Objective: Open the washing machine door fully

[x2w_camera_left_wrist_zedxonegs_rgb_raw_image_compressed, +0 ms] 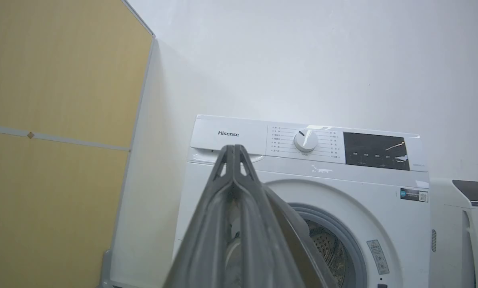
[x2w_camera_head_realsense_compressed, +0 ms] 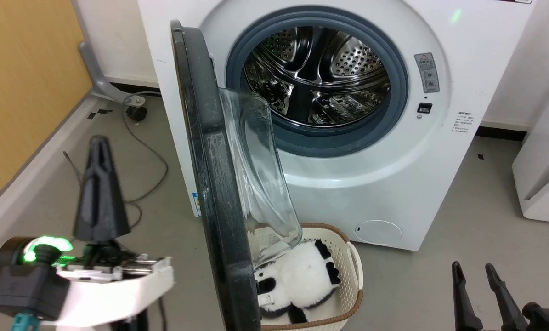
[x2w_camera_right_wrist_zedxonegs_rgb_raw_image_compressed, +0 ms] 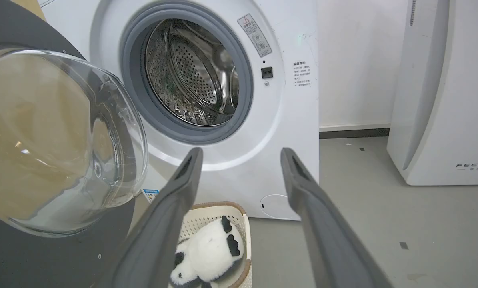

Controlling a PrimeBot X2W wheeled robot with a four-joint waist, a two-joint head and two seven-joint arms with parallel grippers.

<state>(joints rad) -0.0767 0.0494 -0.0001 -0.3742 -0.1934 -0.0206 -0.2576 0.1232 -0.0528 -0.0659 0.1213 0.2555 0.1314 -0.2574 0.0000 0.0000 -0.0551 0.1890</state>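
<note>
The washing machine door (x2w_camera_head_realsense_compressed: 207, 174) stood swung out from the washer, edge-on to your head camera. Its black rim ran from 12 o'clock down to 6 o'clock just left of centre, and its glass bowl bulged toward 3 o'clock.

Your left gripper (x2w_camera_head_realsense_compressed: 99, 142) sat at 8 o'clock in the head view, fingers pressed together on nothing and pointing to 12 o'clock. At its 3 o'clock was the door's outer face, apart from it, with a strip of bare grey floor (x2w_camera_head_realsense_compressed: 164, 207) between. A cable (x2w_camera_head_realsense_compressed: 157, 154) lay on the floor near its 12 o'clock. The yellow wall panel (x2w_camera_head_realsense_compressed: 26, 92) closed off the side at 9 to 10 o'clock.

Your right gripper (x2w_camera_head_realsense_compressed: 474, 269) sat at 5 o'clock, fingers spread and empty. Its wrist view had the glass bowl at 9 o'clock and the basket (x2w_camera_right_wrist_zedxonegs_rgb_raw_image_compressed: 245, 224) with a panda plush (x2w_camera_right_wrist_zedxonegs_rgb_raw_image_compressed: 207, 252) at 7 o'clock. The door's lower edge overlapped the basket's rim in the head view, and you could not tell whether they touched. Open floor ran from 3 to 5 o'clock up to a second white appliance (x2w_camera_right_wrist_zedxonegs_rgb_raw_image_compressed: 443, 100). The steel drum (x2w_camera_head_realsense_compressed: 315, 69) lay uncovered at 12 o'clock.
</note>
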